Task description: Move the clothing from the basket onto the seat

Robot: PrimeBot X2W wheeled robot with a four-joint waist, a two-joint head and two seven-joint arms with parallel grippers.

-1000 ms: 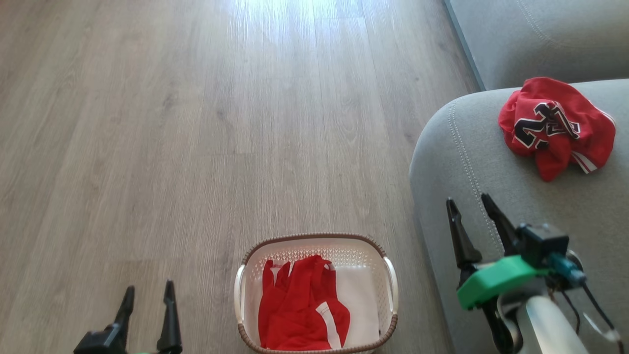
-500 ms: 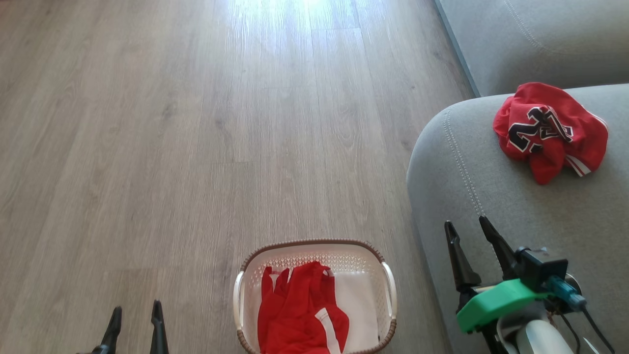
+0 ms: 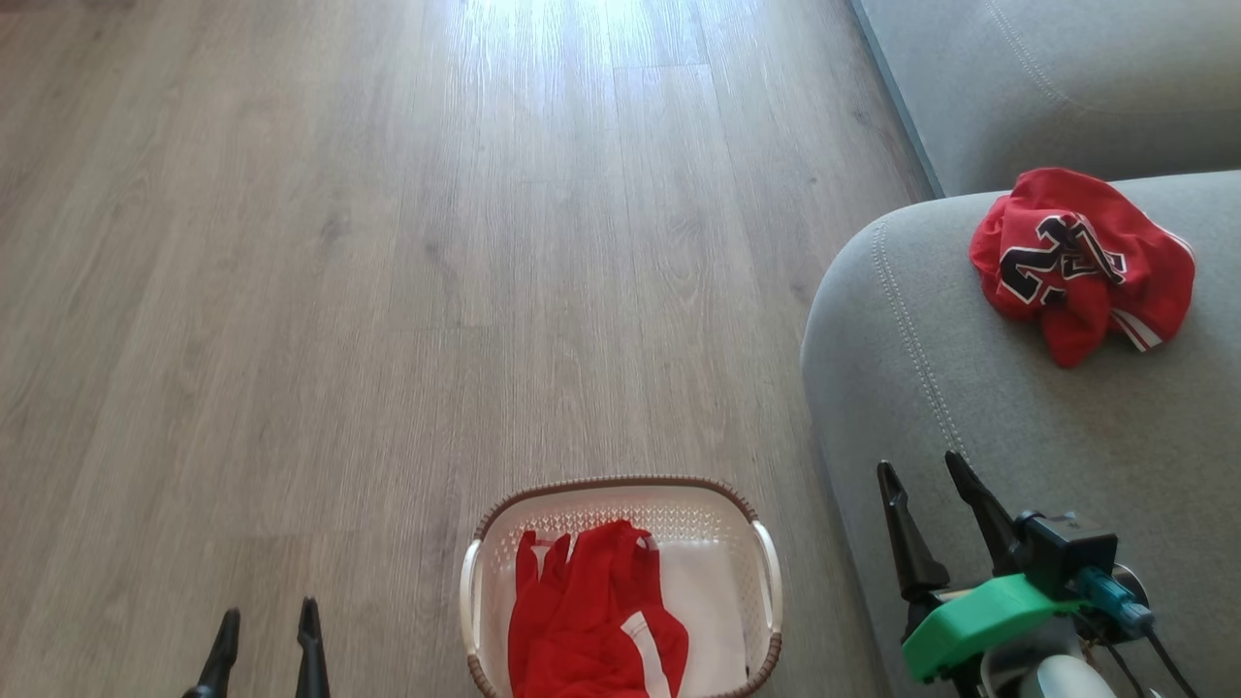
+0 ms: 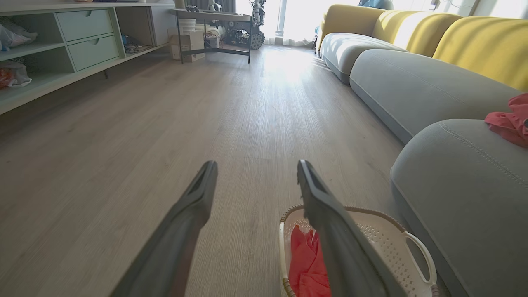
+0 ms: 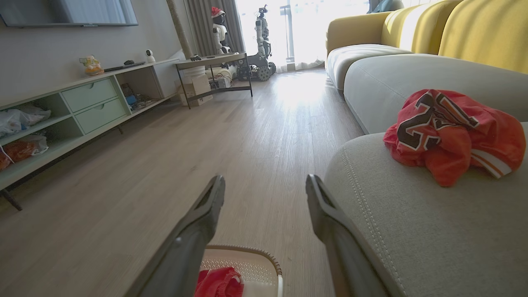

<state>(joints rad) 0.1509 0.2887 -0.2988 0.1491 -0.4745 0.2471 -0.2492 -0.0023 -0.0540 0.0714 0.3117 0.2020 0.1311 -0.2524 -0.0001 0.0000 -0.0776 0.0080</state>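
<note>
On seat [image 3: 970, 436]: jersey [image 3: 1081, 262], crumpled. Other red garment [image 3: 591, 620] sits in basket [image 3: 620, 482] on floor [image 3: 388, 291]. Jaws spread wide, holding nothing, on left gripper [image 3: 270, 609] and right gripper [image 3: 919, 462].

Bare floor [image 3: 388, 291] left of basket [image 3: 620, 490]

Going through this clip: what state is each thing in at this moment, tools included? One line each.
jersey: crumpled, lying on the seat.
red garment: bunched in the basket, not held.
basket: upright on the floor, beside the seat.
seat: bearing the jersey.
left tool: open, empty.
right tool: open, empty.
drawers: shut.
</note>
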